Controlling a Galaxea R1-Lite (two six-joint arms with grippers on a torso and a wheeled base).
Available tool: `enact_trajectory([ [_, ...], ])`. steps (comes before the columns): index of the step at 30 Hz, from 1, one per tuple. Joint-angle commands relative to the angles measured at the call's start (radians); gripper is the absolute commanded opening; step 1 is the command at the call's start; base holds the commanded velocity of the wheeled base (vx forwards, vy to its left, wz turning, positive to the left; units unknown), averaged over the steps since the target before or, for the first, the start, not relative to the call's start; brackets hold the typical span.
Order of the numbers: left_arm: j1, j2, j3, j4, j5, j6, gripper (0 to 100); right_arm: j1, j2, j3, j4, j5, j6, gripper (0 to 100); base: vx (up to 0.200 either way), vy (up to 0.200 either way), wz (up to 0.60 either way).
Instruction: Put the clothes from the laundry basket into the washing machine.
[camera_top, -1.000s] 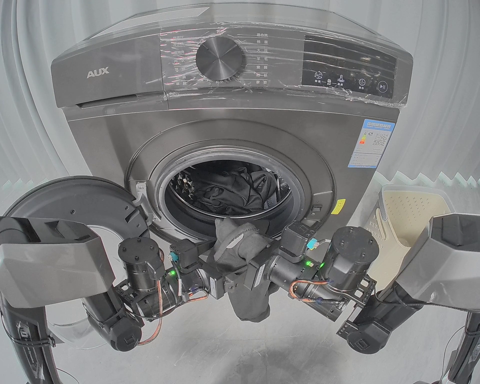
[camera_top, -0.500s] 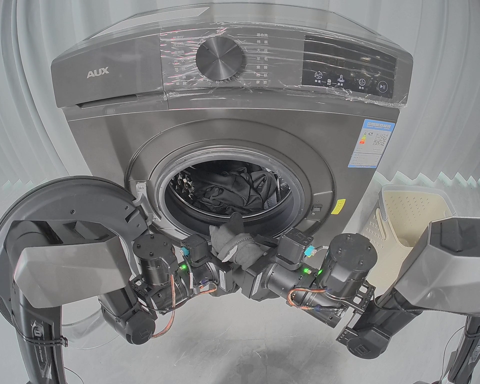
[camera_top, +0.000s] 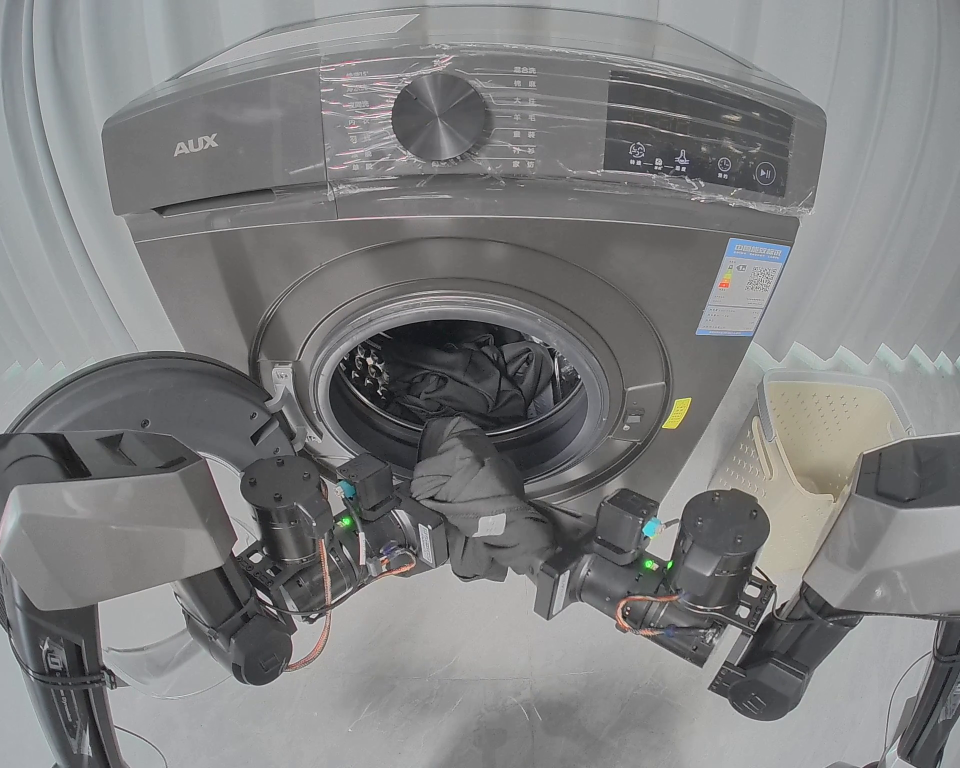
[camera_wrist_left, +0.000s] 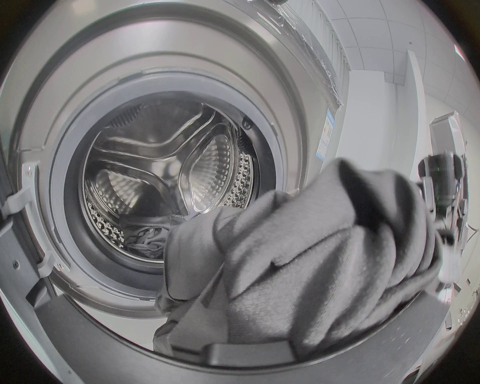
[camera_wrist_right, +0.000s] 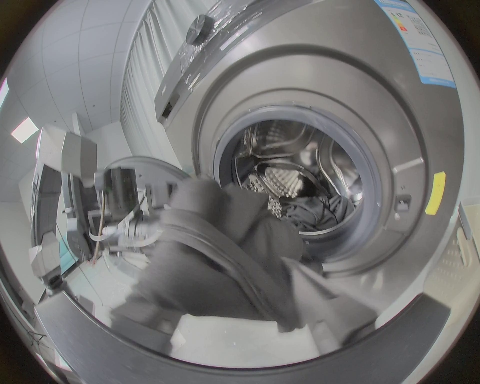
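A bundled dark grey garment (camera_top: 480, 500) hangs in front of the washing machine (camera_top: 460, 250), its top resting against the lower lip of the open drum (camera_top: 455, 385). My left gripper (camera_top: 440, 535) holds it from the left and my right gripper (camera_top: 540, 572) is opening and letting go of it; the cloth covers the fingers of the left one. The garment (camera_wrist_left: 310, 260) bulges close to the lens in the left wrist view, and it (camera_wrist_right: 225, 260) is also close in the right wrist view. Dark clothes (camera_top: 470, 372) lie inside the drum. The cream laundry basket (camera_top: 820, 440) stands at the machine's right.
The round washer door (camera_top: 150, 400) is swung open to the left, just behind my left arm. Grey floor (camera_top: 450, 680) lies open below the arms. A white curtain (camera_top: 890, 200) hangs behind the machine.
The garment hung low between the grippers a second ago; it now bunches against the drum's lower lip. My right arm has shifted right and down.
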Motion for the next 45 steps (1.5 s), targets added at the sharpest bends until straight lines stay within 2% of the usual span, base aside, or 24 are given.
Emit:
enact_trajectory([
  [1,-0.006,-0.072,0.023,-0.001,0.004,-0.011,0,0.012,-0.036,0.180,0.009,-0.007,-0.011,100,0.000,0.000,0.00],
  [5,-0.007,-0.151,0.129,-0.001,0.002,-0.013,0,0.012,-0.040,0.389,-0.005,0.001,-0.011,100,0.000,0.000,0.00],
  [8,-0.007,-0.203,0.195,-0.003,0.002,-0.013,0,0.009,-0.042,0.466,-0.005,0.001,-0.006,100,0.000,0.000,0.00],
  [15,0.039,-0.273,0.288,-0.003,0.002,-0.022,0,-0.040,-0.091,0.504,0.005,0.002,-0.002,100,0.000,0.000,0.00],
  [16,0.045,-0.270,0.288,-0.003,0.006,-0.008,0,-0.050,-0.092,0.513,0.000,0.002,0.000,100,0.000,0.000,0.00],
  [18,0.048,-0.264,0.287,-0.003,0.033,-0.003,0,-0.068,-0.092,0.516,-0.008,0.004,0.003,100,0.000,0.000,0.00],
  [20,0.045,-0.260,0.277,-0.003,0.068,-0.013,0,-0.080,-0.095,0.513,-0.009,0.002,0.007,100,0.000,0.000,0.00],
  [22,0.040,-0.243,0.281,-0.003,0.082,-0.013,0,-0.082,-0.105,0.515,-0.009,0.002,0.009,100,0.000,0.000,0.00],
  [26,0.030,-0.220,0.293,-0.003,0.084,-0.014,0,-0.083,-0.114,0.509,-0.012,0.002,0.011,100,0.000,0.000,0.00],
  [32,0.026,-0.195,0.291,-0.004,0.085,-0.013,0,-0.088,-0.117,0.493,-0.014,0.002,0.011,100,0.200,0.000,0.00],
  [41,0.007,-0.195,0.293,-0.004,0.087,-0.013,0,-0.085,-0.112,0.492,-0.018,0.002,0.011,100,0.000,0.000,0.00],
  [45,-0.006,-0.194,0.293,-0.004,0.087,-0.013,0,-0.076,-0.114,0.493,-0.018,0.002,0.012,100,0.200,0.000,0.00],
])
